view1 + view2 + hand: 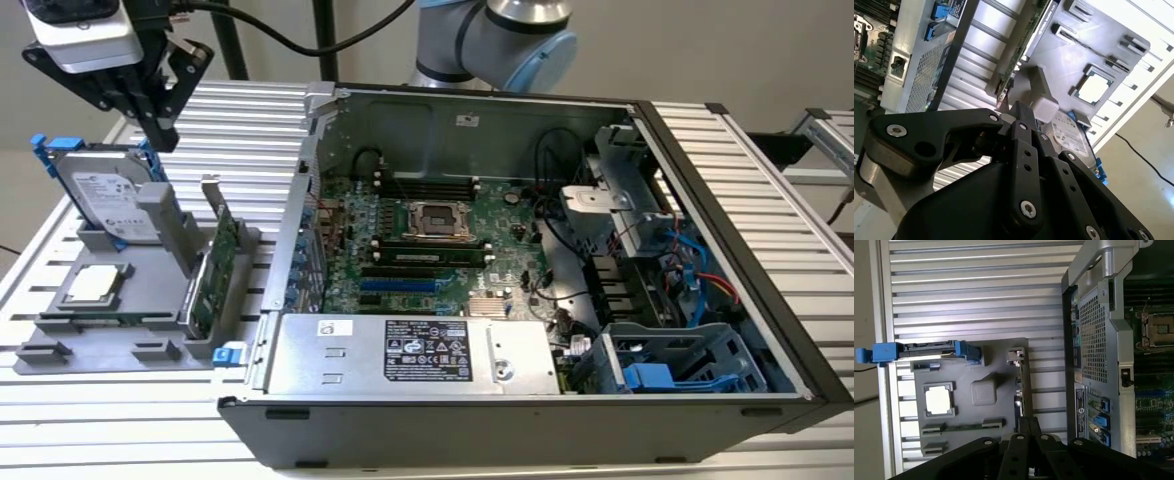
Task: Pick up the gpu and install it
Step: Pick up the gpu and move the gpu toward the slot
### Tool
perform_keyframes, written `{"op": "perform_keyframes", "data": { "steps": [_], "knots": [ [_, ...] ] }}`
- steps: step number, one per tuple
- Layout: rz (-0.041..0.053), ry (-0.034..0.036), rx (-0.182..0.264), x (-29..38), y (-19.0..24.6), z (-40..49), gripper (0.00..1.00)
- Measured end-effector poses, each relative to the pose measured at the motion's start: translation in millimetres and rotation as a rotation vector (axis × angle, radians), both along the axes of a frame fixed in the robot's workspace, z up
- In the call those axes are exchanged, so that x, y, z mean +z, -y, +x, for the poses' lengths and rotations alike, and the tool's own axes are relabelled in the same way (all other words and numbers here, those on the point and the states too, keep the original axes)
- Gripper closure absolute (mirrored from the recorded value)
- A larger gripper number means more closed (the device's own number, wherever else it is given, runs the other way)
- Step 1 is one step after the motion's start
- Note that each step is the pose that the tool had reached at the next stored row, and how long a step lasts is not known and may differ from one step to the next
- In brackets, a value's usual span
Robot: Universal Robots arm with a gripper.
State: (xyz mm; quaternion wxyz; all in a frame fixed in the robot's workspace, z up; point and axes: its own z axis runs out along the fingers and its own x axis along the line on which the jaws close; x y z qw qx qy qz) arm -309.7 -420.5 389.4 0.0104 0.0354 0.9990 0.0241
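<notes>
The gpu (214, 265) stands on edge in a slot of the grey holder (120, 345) at the exterior view's left, green board showing and silver bracket up at its far end. In both wrist views it is a thin edge (1021, 385) (1021, 45). My gripper (162, 135) hangs high above the gpu, well clear of it. Its black fingers are shut with nothing between them, as both wrist views (1029, 424) (1021, 111) show.
On the same holder stand a silver hard drive (107, 195) in a blue frame and a square processor chip (91, 285). The open computer case (747, 290) lies to the exterior view's right, with its motherboard (427, 250) exposed and a power supply (414, 350) in front. The table is slatted metal (254, 110).
</notes>
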Motion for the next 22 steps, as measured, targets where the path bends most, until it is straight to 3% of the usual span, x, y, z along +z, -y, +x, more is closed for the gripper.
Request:
{"op": "perform_keyframes", "data": {
  "steps": [14,22],
  "knots": [
    [-0.0001,-0.0001,0.000,-0.1,7.4,0.0,1.00],
    [0.0000,-0.0001,0.000,-0.2,16.6,0.2,1.00]
  ]
}}
